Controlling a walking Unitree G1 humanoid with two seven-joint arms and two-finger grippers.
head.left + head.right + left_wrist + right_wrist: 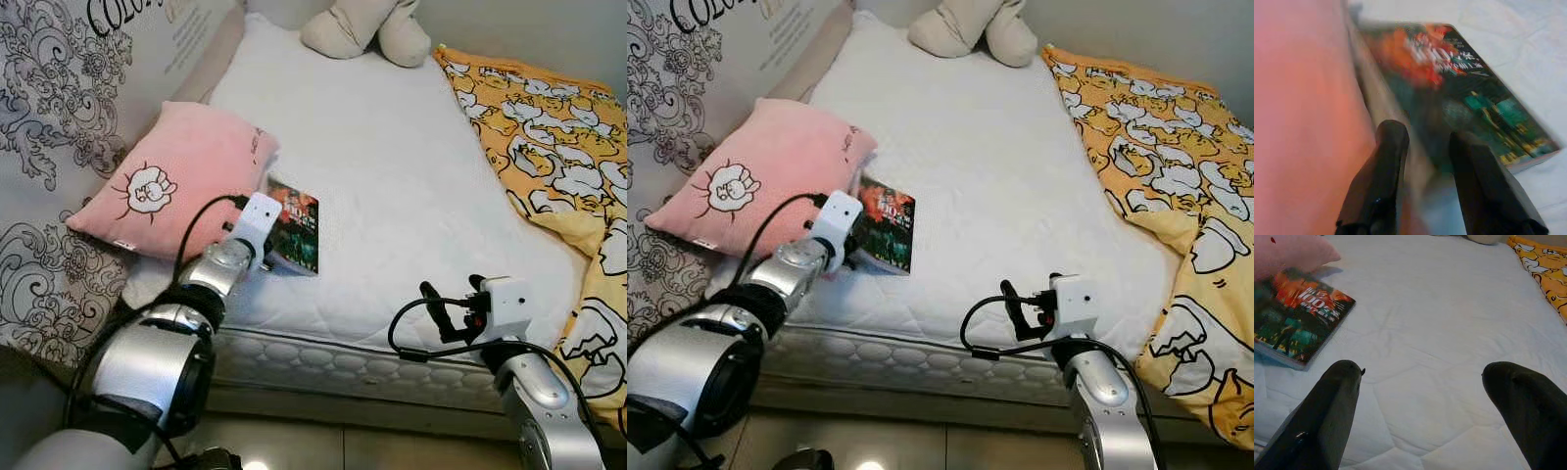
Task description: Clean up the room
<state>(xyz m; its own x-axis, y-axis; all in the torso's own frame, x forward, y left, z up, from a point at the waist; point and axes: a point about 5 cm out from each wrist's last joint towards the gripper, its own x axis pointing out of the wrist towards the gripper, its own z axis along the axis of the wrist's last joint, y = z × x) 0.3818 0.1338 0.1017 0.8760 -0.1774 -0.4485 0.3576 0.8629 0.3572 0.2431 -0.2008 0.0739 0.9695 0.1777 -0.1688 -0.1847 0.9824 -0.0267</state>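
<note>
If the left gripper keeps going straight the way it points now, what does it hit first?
Most likely the dark-covered paperback book lying on the white quilted mattress: the left gripper, jaws slightly apart, points at its near edge, with the pink pillow right beside. Depth is unclear.

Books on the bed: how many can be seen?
1. The book lies flat on the white mattress, beside the pink pillow, at the left gripper. Others may be hidden under the pillow or blanket.

White mattress (392, 176), patterned headboard (49, 117), grey wall (529, 29)
</note>
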